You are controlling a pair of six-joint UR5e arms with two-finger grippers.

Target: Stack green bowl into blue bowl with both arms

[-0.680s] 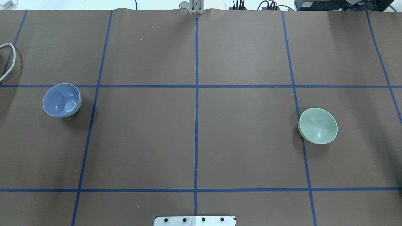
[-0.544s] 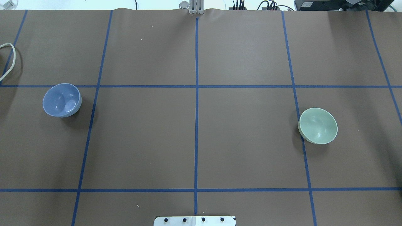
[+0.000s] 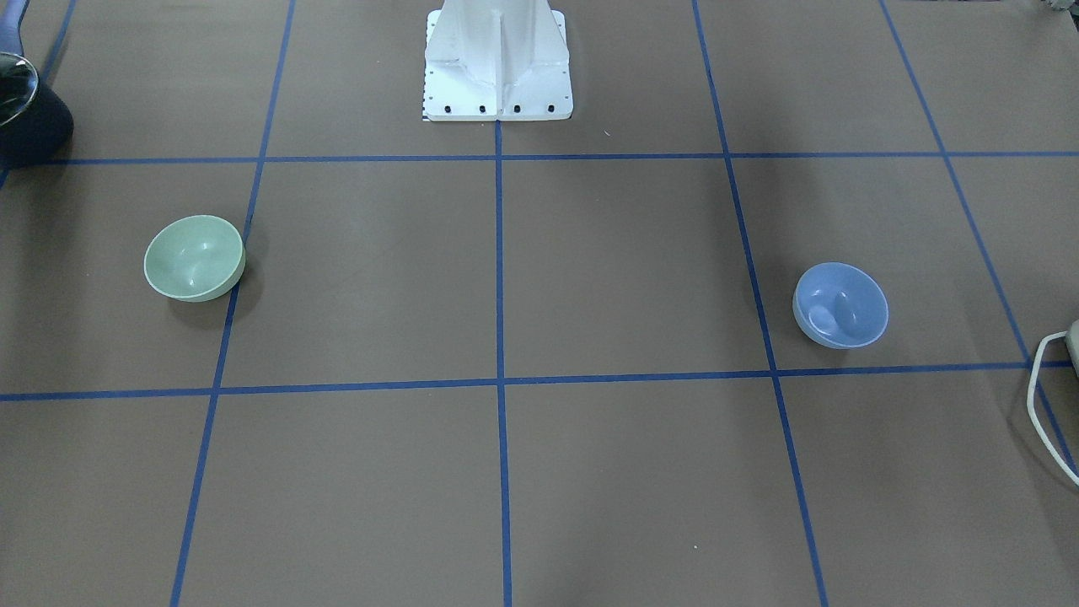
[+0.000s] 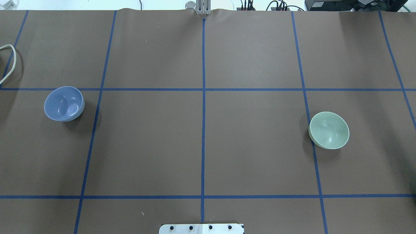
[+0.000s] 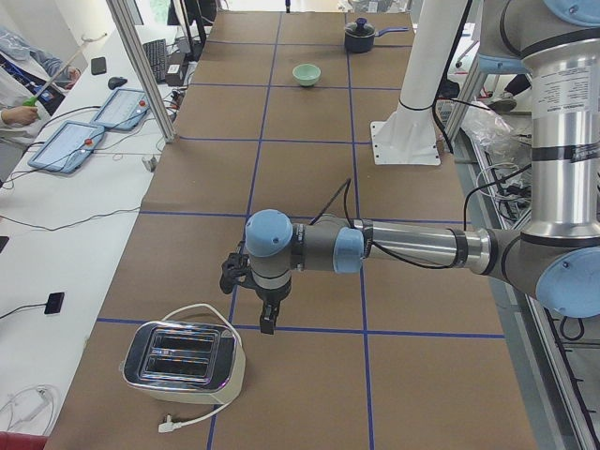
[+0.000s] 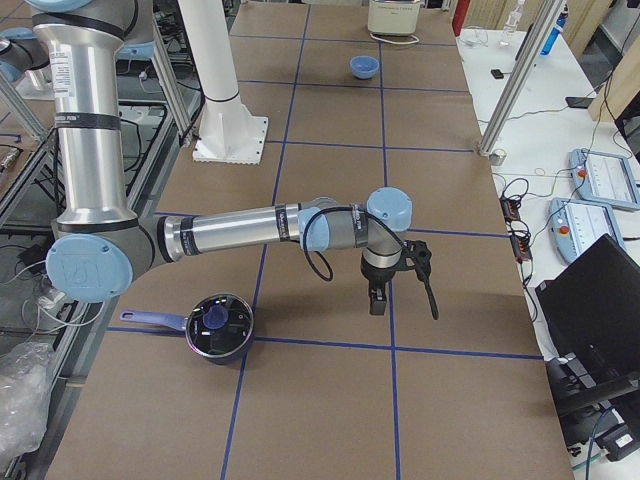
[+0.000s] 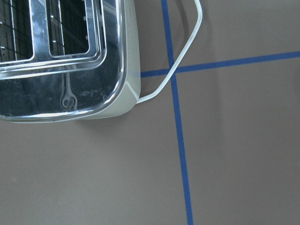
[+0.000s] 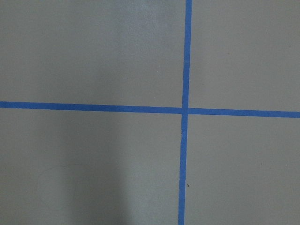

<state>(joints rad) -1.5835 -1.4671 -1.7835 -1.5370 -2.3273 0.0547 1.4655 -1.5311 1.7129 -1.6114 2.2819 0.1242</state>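
The blue bowl (image 4: 64, 103) stands upright and empty on the table's left half; it also shows in the front view (image 3: 840, 305) and far off in the right view (image 6: 364, 66). The green bowl (image 4: 329, 130) stands upright and empty on the right half, also in the front view (image 3: 194, 257) and the left view (image 5: 307, 74). My left gripper (image 5: 255, 309) hangs high over the table beside a toaster, well away from the blue bowl. My right gripper (image 6: 373, 290) hangs high near a pot. Both show only in the side views, so I cannot tell whether they are open or shut.
A chrome toaster (image 5: 183, 361) with a white cable (image 4: 8, 61) sits at the table's left end, close under the left wrist camera (image 7: 61, 56). A dark lidded pot (image 6: 217, 326) sits at the right end. The white base pedestal (image 3: 497, 59) stands at the robot's side.
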